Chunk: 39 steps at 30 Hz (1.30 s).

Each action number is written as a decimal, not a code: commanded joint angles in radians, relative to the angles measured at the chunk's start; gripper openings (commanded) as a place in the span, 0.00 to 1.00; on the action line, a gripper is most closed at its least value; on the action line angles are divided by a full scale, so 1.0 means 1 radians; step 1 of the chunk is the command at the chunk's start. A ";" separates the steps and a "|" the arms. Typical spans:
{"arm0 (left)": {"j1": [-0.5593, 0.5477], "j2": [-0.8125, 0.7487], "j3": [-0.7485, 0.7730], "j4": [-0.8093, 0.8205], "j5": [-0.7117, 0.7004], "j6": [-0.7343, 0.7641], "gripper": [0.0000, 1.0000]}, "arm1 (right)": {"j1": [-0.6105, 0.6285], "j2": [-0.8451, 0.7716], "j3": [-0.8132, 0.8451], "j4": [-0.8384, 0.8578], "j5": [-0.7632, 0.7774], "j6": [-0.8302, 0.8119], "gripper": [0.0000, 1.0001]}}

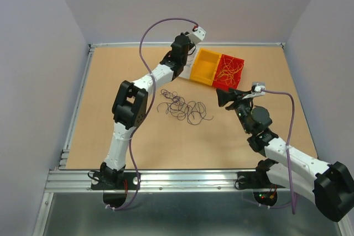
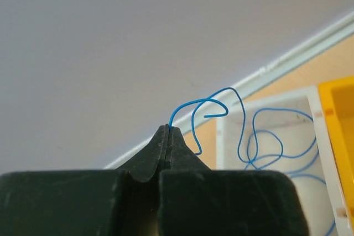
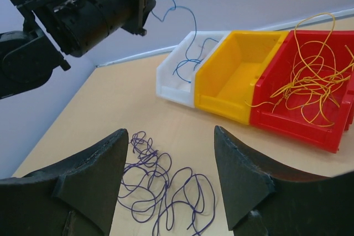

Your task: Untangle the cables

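My left gripper [image 2: 168, 128] is pinched fully closed on the end of a thin blue wire [image 2: 213, 102], which curls above the white plastic bin [image 2: 221, 142]. My right gripper [image 3: 171, 134] gapes wide, holding nothing, above the loose, curly purple tangle [image 3: 160, 183] lying on the smooth tan table [image 3: 110, 98]. Springy orange wires [image 3: 312, 78] fill the red bin [image 3: 287, 128].

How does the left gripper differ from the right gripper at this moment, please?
The left gripper is shut, pinching a blue wire; the right gripper is open and holds nothing. The left gripper is raised over the white bin, into which its wire trails; the right gripper faces the purple wires lying on the table. Both have black fingers.
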 commanded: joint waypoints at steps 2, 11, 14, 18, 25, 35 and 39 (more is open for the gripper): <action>-0.002 -0.174 -0.118 0.049 0.013 -0.066 0.00 | 0.004 -0.013 -0.027 0.018 -0.014 0.006 0.68; -0.002 -0.085 -0.022 -0.252 0.192 -0.149 0.00 | 0.002 -0.005 -0.018 0.009 -0.035 0.009 0.68; -0.002 -0.039 0.035 -0.327 0.209 -0.163 0.00 | 0.002 -0.011 -0.016 0.001 -0.035 0.008 0.68; 0.002 -0.016 0.064 -0.382 0.234 -0.172 0.00 | 0.002 -0.017 -0.016 -0.011 -0.034 0.006 0.68; 0.013 0.154 0.248 -0.583 0.254 -0.178 0.00 | 0.004 -0.016 -0.012 -0.019 -0.046 0.009 0.68; 0.045 0.168 0.277 -0.655 0.290 -0.206 0.19 | 0.002 -0.022 -0.010 -0.026 -0.044 0.011 0.68; 0.053 0.116 0.274 -0.652 0.292 -0.211 0.33 | 0.004 -0.003 -0.001 -0.026 -0.052 0.014 0.68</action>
